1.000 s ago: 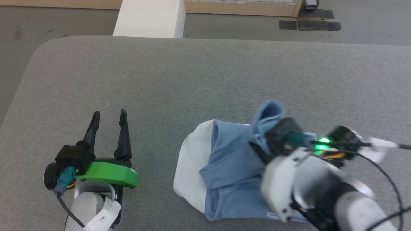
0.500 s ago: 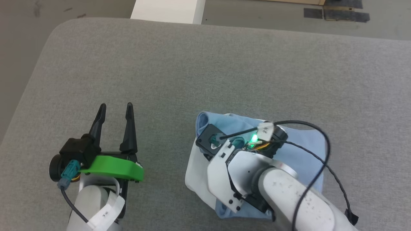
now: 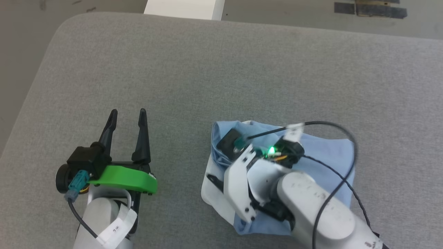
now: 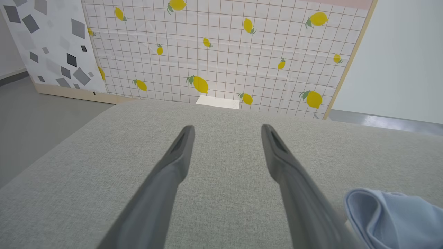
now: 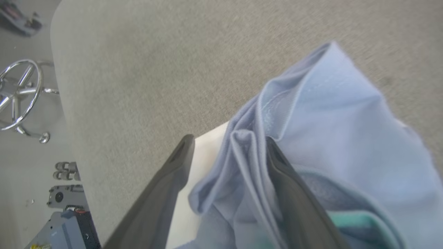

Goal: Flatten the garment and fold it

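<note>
1. Seen from above in the head view, a desk (image 3: 207,69) covered in grey fabric has the left gripper (image 3: 128,111) over a bare patch. Its 2 dark fingers are spread wide and empty.
2. To that gripper's right, and apart from it, lies the garment (image 3: 325,155). It is a light blue T-shirt bundled into a rumpled rectangle, with a white panel (image 3: 210,199) along the edge nearest the left gripper.
3. The right arm's pale forearm (image 3: 311,214) crosses the garment and hides its middle. 1 dark fingertip (image 3: 214,182) shows over the white panel, but the gap between the fingers cannot be judged from above.
4. The right wrist view shows that gap. The right gripper (image 5: 229,137) has its jaws spread wide, pointing down at the garment's (image 5: 328,114) edge.
5. A raised ridge of blue cloth stands between the fingers, against the inner side of the right-hand one. The left-hand finger lies over the white panel (image 5: 207,148), apart from the ridge, and the cloth is not pinched.
6. In the left wrist view, a rolled blue corner of the garment (image 4: 391,221) sits just outside the left gripper's (image 4: 227,127) right-hand finger.
7. Also in the left wrist view, ahead of the fingertips and past the desk's (image 4: 225,193) far edge, stand a white block (image 4: 217,102) and a lemon-print wall panel (image 4: 214,52).
8. In the right wrist view, left of the right gripper and past the desk's (image 5: 155,69) edge, a chrome stool base (image 5: 19,93) stands on the floor.
</note>
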